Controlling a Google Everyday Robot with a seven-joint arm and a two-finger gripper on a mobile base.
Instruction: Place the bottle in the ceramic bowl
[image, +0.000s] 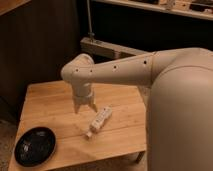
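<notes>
Wooden counter (50, 102) carries everything. The black ceramic bowl (35, 146) sits well apart from the tool, toward the counter's near corner. The tool (85, 107) hangs high, its jaws spread and holding nothing. The bottle (99, 120) lies flat just beside it, on the side away from the bowl, with its long axis diagonal and its cap nearer the front edge.

The table (50, 100) is matt light wood. The ceramic bowl (35, 146) at its 7 o'clock is glossy black. The bottle (100, 120) looks like smooth cream plastic. The gripper (85, 107), a matt cream shell, hangs at the bottle's 10 o'clock, jaws apart.
</notes>
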